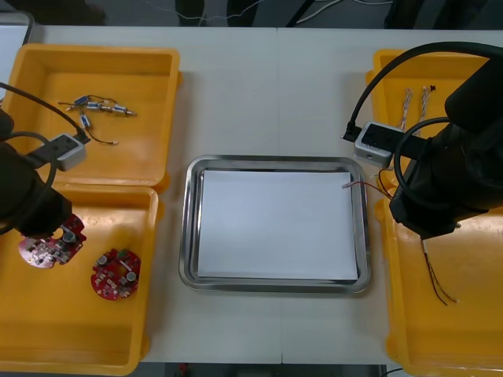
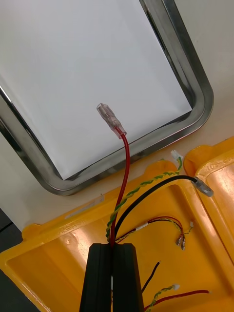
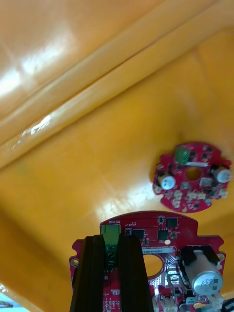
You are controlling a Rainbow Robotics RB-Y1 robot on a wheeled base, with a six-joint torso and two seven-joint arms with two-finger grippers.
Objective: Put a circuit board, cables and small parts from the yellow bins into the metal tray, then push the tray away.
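Observation:
My left gripper (image 3: 111,243) is shut on the green-tipped edge of a round red circuit board (image 3: 165,239), above the near left yellow bin (image 1: 78,330). That board (image 1: 49,249) peeks out from under the left arm. A second board (image 1: 116,273) (image 3: 192,178) lies on the bin floor. My right gripper (image 2: 112,248) is shut on a red cable (image 2: 124,165) above the near right bin (image 2: 58,253). The cable's clear end (image 2: 110,118) (image 1: 350,186) reaches over the metal tray (image 1: 189,228) (image 2: 195,87), which is white inside. A black wire and a twisted yellow-green wire rise from the same fingertips.
Small metal parts (image 1: 98,106) lie in the far left bin (image 1: 149,63). Twisted cables (image 1: 414,100) rest in the far right bin (image 1: 385,63). More cables (image 1: 440,283) (image 2: 165,226) sit on the near right bin's floor. Bare table surrounds the tray.

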